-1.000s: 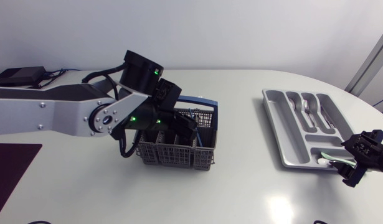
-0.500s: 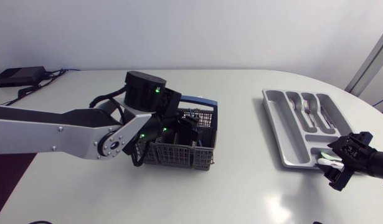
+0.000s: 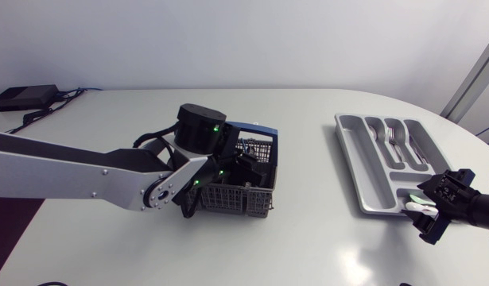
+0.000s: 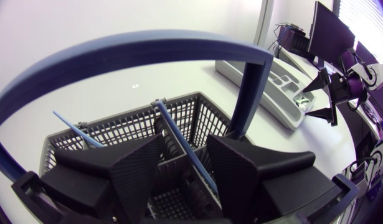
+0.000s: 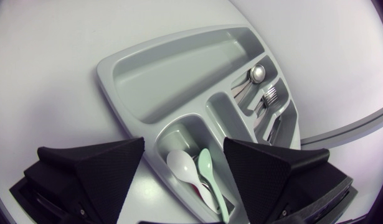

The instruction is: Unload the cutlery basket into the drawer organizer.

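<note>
The grey mesh cutlery basket (image 3: pixel 258 202) with a blue handle (image 3: pixel 253 127) stands at mid table. My left gripper (image 3: pixel 242 170) is lowered into it. In the left wrist view its fingers (image 4: pixel 141 168) stand apart on either side of a thin blue stick (image 4: pixel 182 146) that leans in the basket (image 4: pixel 110 127); I see no grip from both sides. A second blue stick (image 4: pixel 78 127) leans further off. The grey organizer (image 3: pixel 363 171) lies at the right, holding forks and spoons (image 3: pixel 395 135). My right gripper (image 3: pixel 435 211) hangs open over its near compartment (image 5: pixel 166 81), above a white spoon (image 5: pixel 180 167) and a green spoon (image 5: pixel 208 171).
A black box with cables (image 3: pixel 25 97) sits at the back left of the table. A dark mat (image 3: pixel 13 214) lies at the left front edge. Bare tabletop separates basket and organizer.
My left arm swung to the right and sank deeper into the basket, its fingers drawing closer together. My right gripper shifted slightly left, then held still.
</note>
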`<state>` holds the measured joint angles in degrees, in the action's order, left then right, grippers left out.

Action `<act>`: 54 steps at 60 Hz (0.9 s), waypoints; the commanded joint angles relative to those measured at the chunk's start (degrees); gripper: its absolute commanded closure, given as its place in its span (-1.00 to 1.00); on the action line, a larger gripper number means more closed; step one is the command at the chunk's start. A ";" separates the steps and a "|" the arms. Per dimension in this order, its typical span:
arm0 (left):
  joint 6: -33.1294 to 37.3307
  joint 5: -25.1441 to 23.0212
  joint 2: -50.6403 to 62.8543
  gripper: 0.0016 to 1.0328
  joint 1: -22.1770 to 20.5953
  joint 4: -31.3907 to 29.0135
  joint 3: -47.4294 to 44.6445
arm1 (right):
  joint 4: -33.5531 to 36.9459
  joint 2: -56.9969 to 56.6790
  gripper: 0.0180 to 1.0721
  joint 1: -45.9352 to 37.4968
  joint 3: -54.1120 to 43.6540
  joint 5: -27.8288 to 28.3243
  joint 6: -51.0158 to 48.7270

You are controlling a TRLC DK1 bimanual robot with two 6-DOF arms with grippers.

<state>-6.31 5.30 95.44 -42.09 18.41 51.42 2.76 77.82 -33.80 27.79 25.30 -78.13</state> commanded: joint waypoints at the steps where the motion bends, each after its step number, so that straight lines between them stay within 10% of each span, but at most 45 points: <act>1: -1.78 0.68 1.59 0.20 -0.10 1.36 0.88 | 0.22 -0.57 -0.74 0.67 -1.86 -0.07 0.78; 27: -1.69 1.12 2.47 0.89 -0.10 3.56 0.70 | 0.22 -1.71 -0.74 0.84 -2.83 -0.07 0.43; 54: 0.42 1.20 -1.75 0.93 -0.54 7.51 -5.89 | 0.57 -3.91 -0.74 1.11 -3.80 -0.07 0.43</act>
<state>-7.51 5.89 95.31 -42.57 25.65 48.90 2.79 74.48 -33.26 26.00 25.39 -78.15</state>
